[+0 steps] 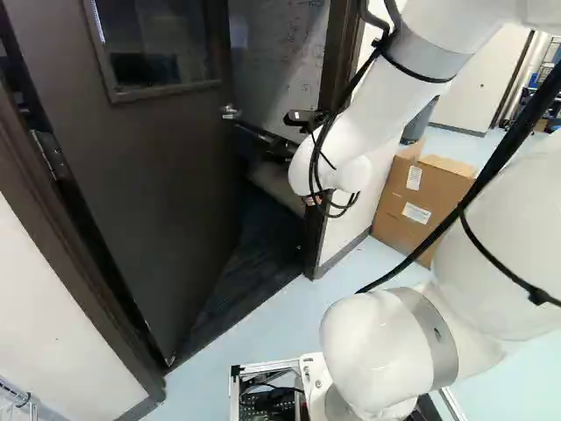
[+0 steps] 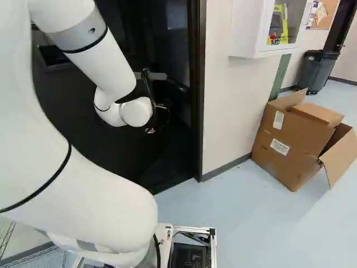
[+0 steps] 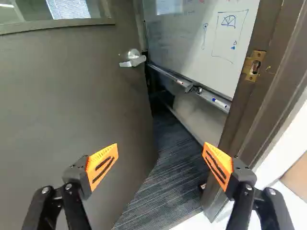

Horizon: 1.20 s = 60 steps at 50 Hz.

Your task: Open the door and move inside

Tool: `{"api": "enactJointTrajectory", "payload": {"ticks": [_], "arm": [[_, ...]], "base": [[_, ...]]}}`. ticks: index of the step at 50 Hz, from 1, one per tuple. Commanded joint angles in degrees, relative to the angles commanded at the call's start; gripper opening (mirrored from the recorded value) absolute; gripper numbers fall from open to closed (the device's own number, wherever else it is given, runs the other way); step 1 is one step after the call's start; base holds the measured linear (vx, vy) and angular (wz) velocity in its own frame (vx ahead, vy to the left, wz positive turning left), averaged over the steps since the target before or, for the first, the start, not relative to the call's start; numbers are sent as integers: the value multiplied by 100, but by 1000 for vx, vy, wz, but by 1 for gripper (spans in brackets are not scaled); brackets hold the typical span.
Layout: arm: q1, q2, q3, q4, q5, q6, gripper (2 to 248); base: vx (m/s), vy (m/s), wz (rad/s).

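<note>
The floor (image 2: 251,223) is smooth and pale blue, giving way to dark striped carpet (image 3: 168,187) beyond the door frame (image 3: 240,105). On the pale part stands a cardboard box (image 2: 287,137) (flaps open, white labels on its side), near the wall (image 2: 228,111). Farther back stands a dark grey bin (image 2: 316,71).

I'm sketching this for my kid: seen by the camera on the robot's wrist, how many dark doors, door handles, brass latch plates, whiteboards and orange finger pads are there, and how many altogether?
Dark door: 1
Door handle: 1
Brass latch plate: 1
Whiteboard: 1
Orange finger pads: 2
Total: 6
</note>
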Motion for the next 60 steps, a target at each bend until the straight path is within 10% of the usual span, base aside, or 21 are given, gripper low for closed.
{"api": "enactJointTrajectory", "payload": {"ticks": [60], "arm": [[0,0,0,0,0,0,247]], "base": [[3,6,32]]}}
